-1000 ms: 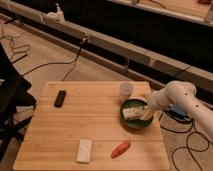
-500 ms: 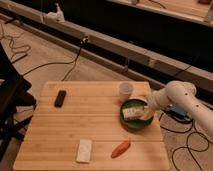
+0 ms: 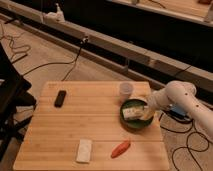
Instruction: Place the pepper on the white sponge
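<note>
Three risks worth flagging. First: snagging the green bowl (image 3: 127, 122) or the whitish block (image 3: 132, 111) inside it on the way out. Hand (image 3: 148, 113) parked at the bowl's right rim, low over it, well apart from the pepper (image 3: 120, 148). Spread wide, nothing seen in it. Could also clip the cup (image 3: 126, 90) just behind the bowl with the arm (image 3: 180, 97) on a careless swing.

Second: bad grasp on the pepper. Tapered, smooth-looking, lying flat on the worktop (image 3: 100, 125), so likely to roll or squirt out if pinched near the thin end. Better taken across the thicker middle.

Third, minor: shoving the white sponge (image 3: 84, 150) during set-down. Light loose pad, probably slides easily. Avoid releasing from height (possible bounce or roll off the pad).

Pepper: small, orange-red, elongated, carrot-like. Lying diagonally near the front edge of the worktop, one end up-right, the other down-left; thinner end possibly the lower-left one, taper not clear enough to call. In front of the bowl and slightly left of it. Near the sponge's right side, not touching, bare wood between. About as long as the sponge.

Sponge: flat, white, rounded corners, long side running roughly front to back. Black remote (image 3: 60, 98) far left, out of the way.
</note>
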### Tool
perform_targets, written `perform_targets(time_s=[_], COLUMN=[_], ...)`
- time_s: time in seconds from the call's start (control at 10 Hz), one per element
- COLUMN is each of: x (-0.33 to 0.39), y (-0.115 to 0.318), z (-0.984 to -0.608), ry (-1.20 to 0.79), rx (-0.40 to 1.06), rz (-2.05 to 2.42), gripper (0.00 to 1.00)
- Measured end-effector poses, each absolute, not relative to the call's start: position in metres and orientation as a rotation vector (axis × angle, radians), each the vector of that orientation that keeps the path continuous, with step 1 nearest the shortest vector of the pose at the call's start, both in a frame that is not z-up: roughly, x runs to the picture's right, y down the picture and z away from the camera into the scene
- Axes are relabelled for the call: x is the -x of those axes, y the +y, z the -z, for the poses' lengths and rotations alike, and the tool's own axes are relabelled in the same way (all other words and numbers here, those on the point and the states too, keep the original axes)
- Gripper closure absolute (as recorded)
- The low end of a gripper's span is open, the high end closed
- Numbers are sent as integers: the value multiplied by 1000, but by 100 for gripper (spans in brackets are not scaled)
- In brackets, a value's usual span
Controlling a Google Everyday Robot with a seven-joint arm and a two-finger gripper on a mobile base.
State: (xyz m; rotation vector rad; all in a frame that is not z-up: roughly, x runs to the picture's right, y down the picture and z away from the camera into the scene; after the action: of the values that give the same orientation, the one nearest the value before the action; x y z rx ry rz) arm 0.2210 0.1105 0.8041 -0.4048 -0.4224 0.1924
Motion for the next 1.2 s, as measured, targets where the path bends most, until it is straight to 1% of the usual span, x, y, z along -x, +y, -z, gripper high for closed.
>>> perform_targets(time_s=[0.6, 0.8, 1.2], x=[-221, -207, -165], y=[104, 102, 118], z=[-801, -796, -781], ry=[-428, -468, -629], rx=[401, 427, 507], rz=[-163, -109, 5], gripper=[21, 21, 21])
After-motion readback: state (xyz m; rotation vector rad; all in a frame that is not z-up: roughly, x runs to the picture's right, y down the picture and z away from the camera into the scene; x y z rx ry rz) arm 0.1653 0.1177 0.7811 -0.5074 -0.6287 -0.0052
